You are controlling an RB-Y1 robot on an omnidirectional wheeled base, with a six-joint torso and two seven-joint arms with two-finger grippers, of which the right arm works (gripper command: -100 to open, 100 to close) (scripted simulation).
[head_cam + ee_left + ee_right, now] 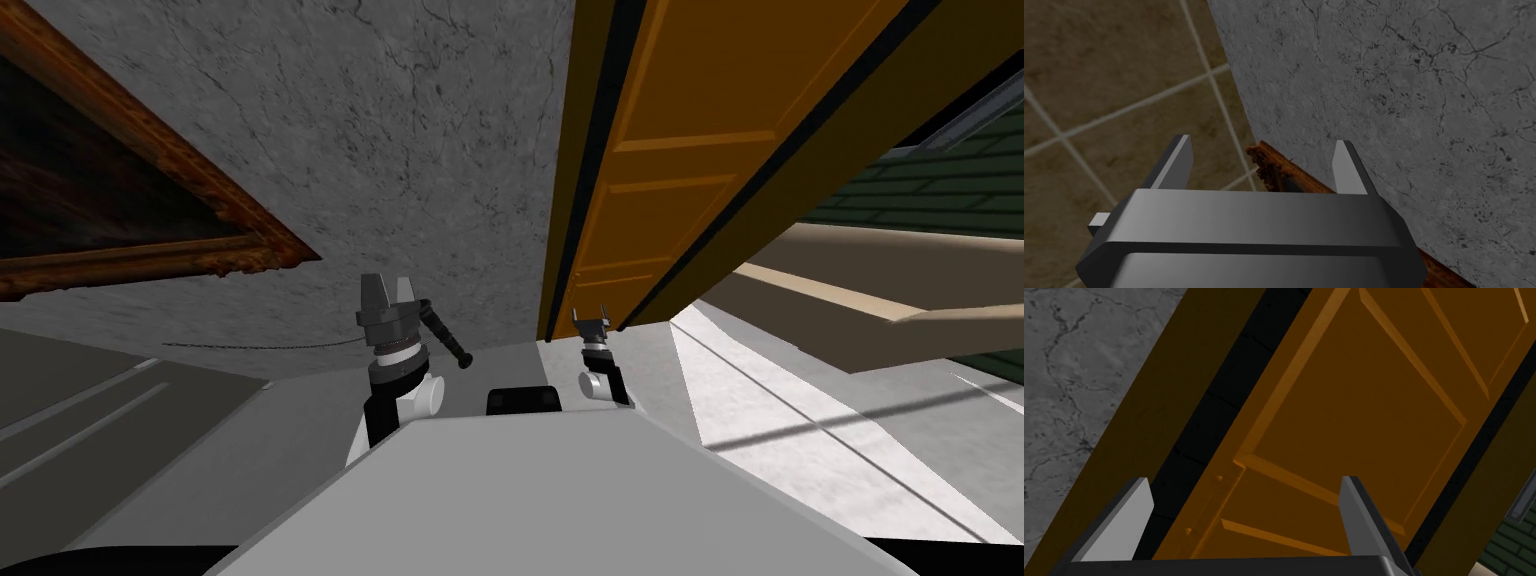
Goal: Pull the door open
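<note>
Right hand (pixel 1245 479) released, empty, facing the orange panelled door (pixel 1364 403); left hand (pixel 1261 145) released near the grey wall (pixel 1404 100).

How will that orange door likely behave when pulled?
The orange door is a tall panelled slab, so probably rigid and heavy; expect it to swing, not flex. Its face has raised mouldings and recessed panels, but the open right gripper may slip without gripping an edge.

No writing, label, brand, number or sign can be read anywhere. The orange panelled door (pixel 1349 413), the grey cracked wall (pixel 400 150) and the dark picture in its ornate brown frame (pixel 80 190) show unlettered surfaces only.
</note>
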